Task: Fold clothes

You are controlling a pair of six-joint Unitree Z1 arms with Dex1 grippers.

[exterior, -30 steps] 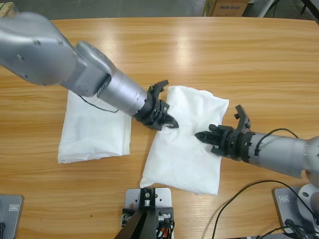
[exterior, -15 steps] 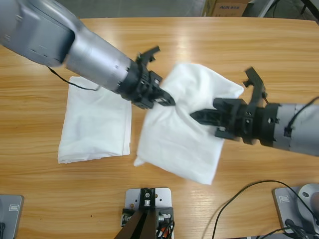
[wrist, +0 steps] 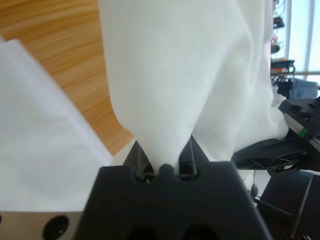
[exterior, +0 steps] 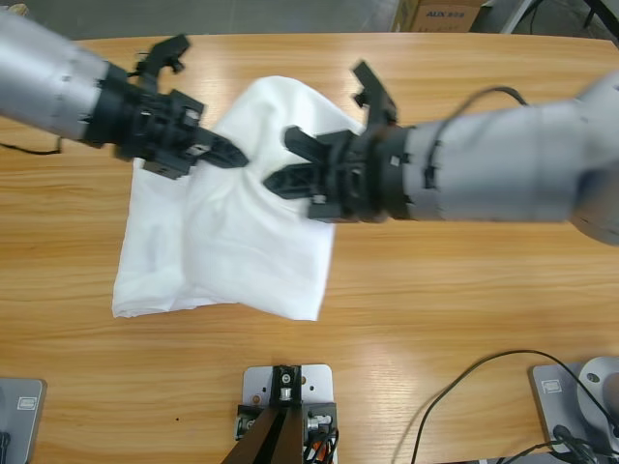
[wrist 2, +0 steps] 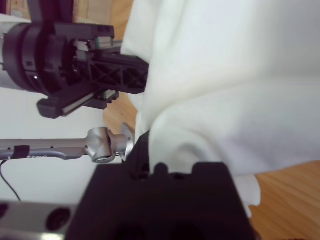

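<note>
A white T-shirt [exterior: 261, 242] hangs lifted between both grippers, its lower edge draped over the right part of a second, folded white T-shirt [exterior: 155, 266] lying flat at the table's left. My left gripper [exterior: 232, 158] comes from the upper left and is shut on a pinch of the lifted shirt [wrist: 165, 90], which bunches out of its jaws [wrist: 162, 167]. From the right, my right gripper [exterior: 282, 174] holds the same shirt [wrist 2: 225, 75], and the cloth covers its jaws [wrist 2: 155, 167]. The two grippers are close together.
The wooden table [exterior: 464, 290] is bare to the right and along the front. A cardboard box [exterior: 440, 14] stands beyond the far edge. Black cables [exterior: 464, 387] loop at the front right. The left gripper [wrist 2: 95, 65] shows in the right wrist view.
Both grippers have lifted the shirt off the middle of the table and carried it left. It now hangs partly over the folded shirt.
</note>
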